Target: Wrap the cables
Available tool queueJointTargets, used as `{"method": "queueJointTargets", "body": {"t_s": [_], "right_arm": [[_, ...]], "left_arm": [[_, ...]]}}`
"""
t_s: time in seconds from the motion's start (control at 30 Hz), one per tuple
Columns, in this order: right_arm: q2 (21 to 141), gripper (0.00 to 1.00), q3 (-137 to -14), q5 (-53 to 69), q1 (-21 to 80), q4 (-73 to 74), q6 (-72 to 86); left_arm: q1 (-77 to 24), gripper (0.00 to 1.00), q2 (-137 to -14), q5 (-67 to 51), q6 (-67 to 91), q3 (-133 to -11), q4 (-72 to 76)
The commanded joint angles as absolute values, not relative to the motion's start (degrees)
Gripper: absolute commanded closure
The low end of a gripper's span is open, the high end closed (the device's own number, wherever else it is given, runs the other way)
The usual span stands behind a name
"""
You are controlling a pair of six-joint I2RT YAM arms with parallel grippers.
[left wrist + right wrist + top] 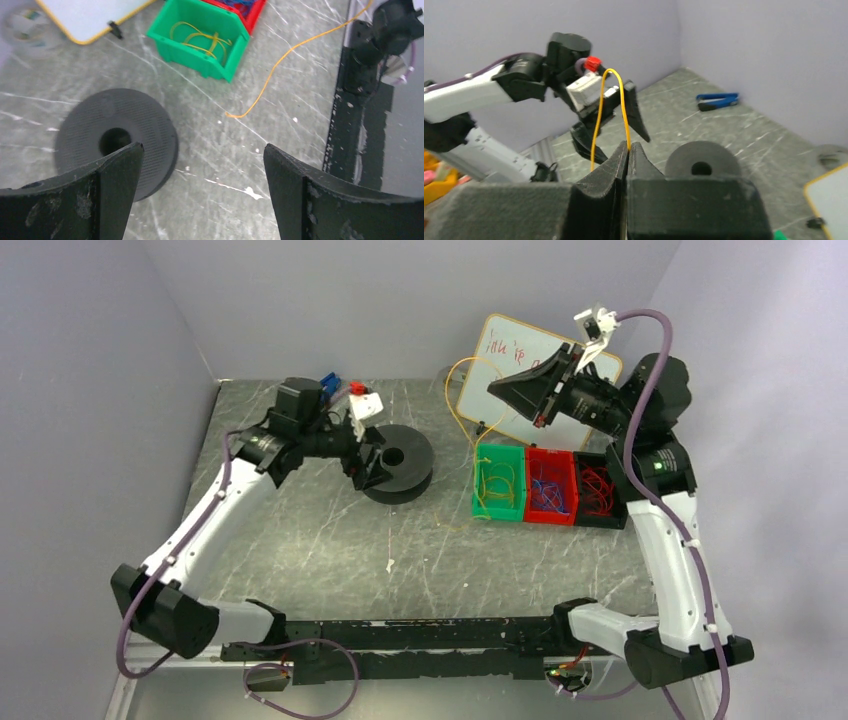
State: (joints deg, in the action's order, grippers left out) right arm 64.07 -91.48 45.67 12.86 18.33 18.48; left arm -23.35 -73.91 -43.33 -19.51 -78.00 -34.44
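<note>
**Top view.** Your right gripper (pixel 500 388) is raised above the bins with its jaws shut. A yellow cable (pixel 458 415) arcs from it down toward the green bin (pixel 497 512). The left gripper (pixel 368 462) stands wide open and empty, just beside the black spool (pixel 405 462).

**Left wrist view.** The left gripper (pixel 202 150) holds nothing. The spool (pixel 117 140) lies flat, partly hidden behind one finger. One strand of cable (pixel 272 70) trails across the table, and its free end rests on the tabletop apart from the spool. More yellow coils sit inside the green bin (pixel 186 47).

**Right wrist view.** The right gripper (pixel 628 146) is clamped tight on the cable (pixel 597 125), which springs up in a narrow arch above the fingertips.

**Assessment.** Treat the cable as very light, limp yet slightly springy, and thin enough to slip through a pinch. Take hold close to an end and keep the free run short. Expect the loops to snag on the bin rim.
</note>
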Motion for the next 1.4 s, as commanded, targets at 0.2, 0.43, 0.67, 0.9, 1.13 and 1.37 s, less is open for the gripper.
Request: {"method": "queueJointTargets", "body": {"t_s": [0.2,0.43,0.67,0.9,1.13,1.37], "right_arm": [[63.08,1.00,-85.88,61.12,13.12,2.93,27.69],[62.11,1.00,-80.48,68.04,13.41,-5.68,32.25],[61.25,1.00,-76.80,70.82,13.42,-12.08,37.54],[61.88,1.00,-76.63,72.29,13.41,-17.69,42.78],[62.23,1.00,-79.11,73.92,13.40,-19.88,46.08],[61.96,1.00,-81.06,74.39,13.38,-16.86,44.04]], "left_arm": [[-30.22,0.06,-84.69,-49.31,-20.68,-77.53,-34.11],[-30.20,0.06,-89.99,-52.30,-12.47,-83.04,-28.74],[-30.22,0.06,-92.33,-57.60,-6.76,-84.08,-25.43],[-30.56,0.06,-96.68,-50.79,-8.90,-81.13,-25.65],[-32.19,0.06,-103.65,-58.04,-15.65,-83.41,-36.27],[-34.39,0.06,-110.41,-64.19,-24.85,-88.58,-49.26]]}}
